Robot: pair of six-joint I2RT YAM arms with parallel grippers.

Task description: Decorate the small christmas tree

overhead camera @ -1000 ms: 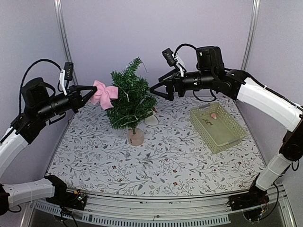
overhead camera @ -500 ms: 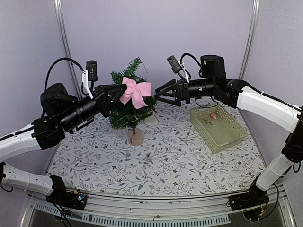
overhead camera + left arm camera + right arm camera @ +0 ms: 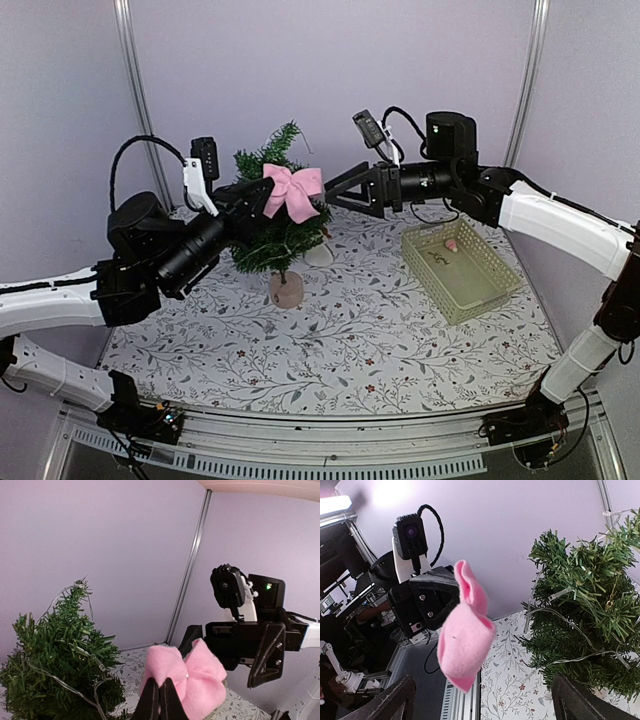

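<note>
Small christmas tree stands upright on its pale round base toward the back of the leaf-patterned desk, left of centre, with a thin light wire strung through its branches. On the left, the left hand hangs level with the upper branches, clenched on a pink fabric bow. The wrist views show the bow in the air near the needles, not touching them. Just right of the bow the right hand faces it, fingers spread wide, grasping nothing. Farther right a pale green mesh basket sits on the desk with a small pink item inside.
</note>
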